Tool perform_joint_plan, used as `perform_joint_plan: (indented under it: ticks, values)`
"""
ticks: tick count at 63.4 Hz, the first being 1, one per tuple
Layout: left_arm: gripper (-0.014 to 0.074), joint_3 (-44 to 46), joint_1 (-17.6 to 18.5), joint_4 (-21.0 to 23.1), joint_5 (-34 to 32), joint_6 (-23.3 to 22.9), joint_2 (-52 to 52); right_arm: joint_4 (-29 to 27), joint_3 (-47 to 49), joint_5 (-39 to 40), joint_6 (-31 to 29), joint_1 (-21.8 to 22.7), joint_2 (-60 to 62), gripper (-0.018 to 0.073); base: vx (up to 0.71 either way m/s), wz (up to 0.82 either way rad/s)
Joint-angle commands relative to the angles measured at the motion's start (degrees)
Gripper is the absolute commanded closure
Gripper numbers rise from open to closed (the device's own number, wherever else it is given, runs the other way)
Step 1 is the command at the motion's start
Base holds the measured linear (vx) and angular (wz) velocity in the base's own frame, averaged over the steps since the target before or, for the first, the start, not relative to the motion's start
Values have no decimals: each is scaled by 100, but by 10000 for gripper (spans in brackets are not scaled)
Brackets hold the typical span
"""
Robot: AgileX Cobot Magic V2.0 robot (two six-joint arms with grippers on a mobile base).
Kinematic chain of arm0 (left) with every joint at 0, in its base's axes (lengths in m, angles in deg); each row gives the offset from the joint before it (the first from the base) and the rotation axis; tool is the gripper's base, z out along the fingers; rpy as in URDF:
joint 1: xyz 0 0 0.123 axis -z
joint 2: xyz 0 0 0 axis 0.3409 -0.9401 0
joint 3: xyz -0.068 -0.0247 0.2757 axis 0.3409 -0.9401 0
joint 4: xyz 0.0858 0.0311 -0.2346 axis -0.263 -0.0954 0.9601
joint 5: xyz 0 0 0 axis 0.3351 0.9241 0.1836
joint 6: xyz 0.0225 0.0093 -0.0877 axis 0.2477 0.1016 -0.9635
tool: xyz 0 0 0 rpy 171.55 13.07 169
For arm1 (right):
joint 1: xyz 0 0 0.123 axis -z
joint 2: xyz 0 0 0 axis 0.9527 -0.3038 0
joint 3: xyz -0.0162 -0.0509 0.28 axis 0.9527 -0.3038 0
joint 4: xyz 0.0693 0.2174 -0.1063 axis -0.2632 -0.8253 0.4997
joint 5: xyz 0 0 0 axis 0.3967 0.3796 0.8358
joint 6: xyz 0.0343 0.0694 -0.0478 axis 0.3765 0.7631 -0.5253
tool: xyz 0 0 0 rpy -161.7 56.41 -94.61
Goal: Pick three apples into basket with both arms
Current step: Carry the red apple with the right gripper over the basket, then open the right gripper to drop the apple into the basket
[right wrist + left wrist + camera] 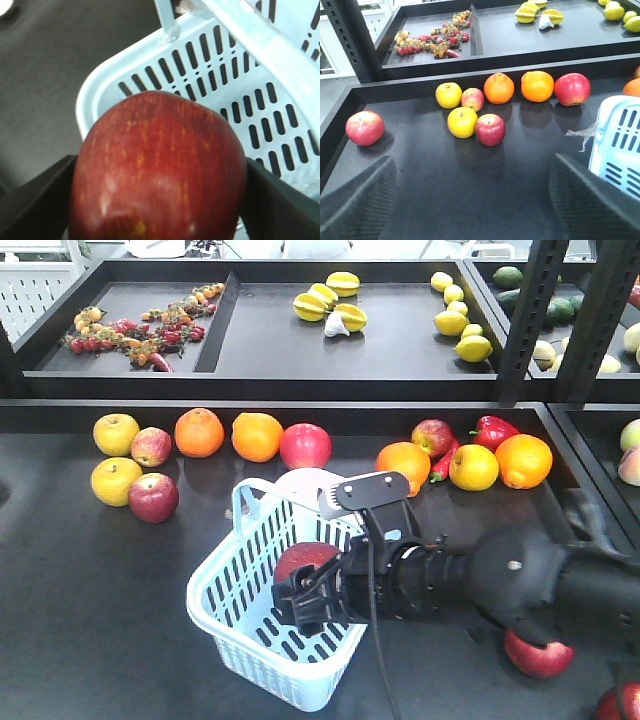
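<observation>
My right gripper (305, 590) is shut on a dark red apple (303, 558) and holds it down inside the pale blue basket (225, 615). In the right wrist view the apple (157, 170) fills the space between the black fingers (35, 205), with the basket's slotted bottom (280, 125) behind it. My left gripper (475, 210) is open above bare black table, with nothing between its fingers (355, 200). Ahead of it lie a red apple (490, 129) and another at far left (365, 127). The basket's corner (620, 145) is to its right. Another red apple (538, 652) lies under the right arm.
Along the table's back stand yellow apples (116, 433), oranges (199, 432), a big red apple (305, 446) and a red pepper (497, 430). The raised shelf behind holds starfruit (330, 305) and lemons (455, 320). A black post (525, 320) stands at right. The basket's handle (245, 495) is upright.
</observation>
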Motion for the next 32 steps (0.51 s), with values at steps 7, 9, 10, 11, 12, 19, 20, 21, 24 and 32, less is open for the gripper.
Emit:
perform_joint_plan:
  ticks: [7, 9, 10, 11, 12, 19, 20, 21, 24, 32]
  values:
    - [7, 151, 6, -71, -353, -61, -32, -105, 250, 384, -63, -12, 7, 239, 0, 0]
    - [7, 151, 6, -71, -353, -61, -32, -105, 250, 397, -63, -12, -15, 225, 0, 0]
    - [7, 151, 6, -71, -353, -61, -32, -105, 250, 410, -63, -12, -22, 218, 0, 0]
    - [7, 151, 6, -71, -353, -61, -32, -105, 250, 418, -63, -12, -28, 211, 0, 0]
    - [7, 151, 6, -71, -353, -61, -32, -105, 250, 425, -63, -12, -44, 199, 0, 0]
    - [7, 151, 6, -71, -353, -61, -32, -105, 250, 553, -63, -12, -125, 130, 0, 0]
    - [7, 151, 6, -71, -353, -61, -32, -105, 250, 562, -63, -12, -131, 120, 0, 0]
    - [7, 151, 6, -71, -353, -61, -32, -105, 250, 567, -63, -12, -138, 110, 0, 0]
    - [7, 151, 6, -71, -353, -61, -32, -105, 250, 573, -63, -12, -161, 70, 0, 0]
    - [7, 151, 6, -71, -353, -61, -32, -105, 250, 573, -63, -12, -227, -3, 0, 0]
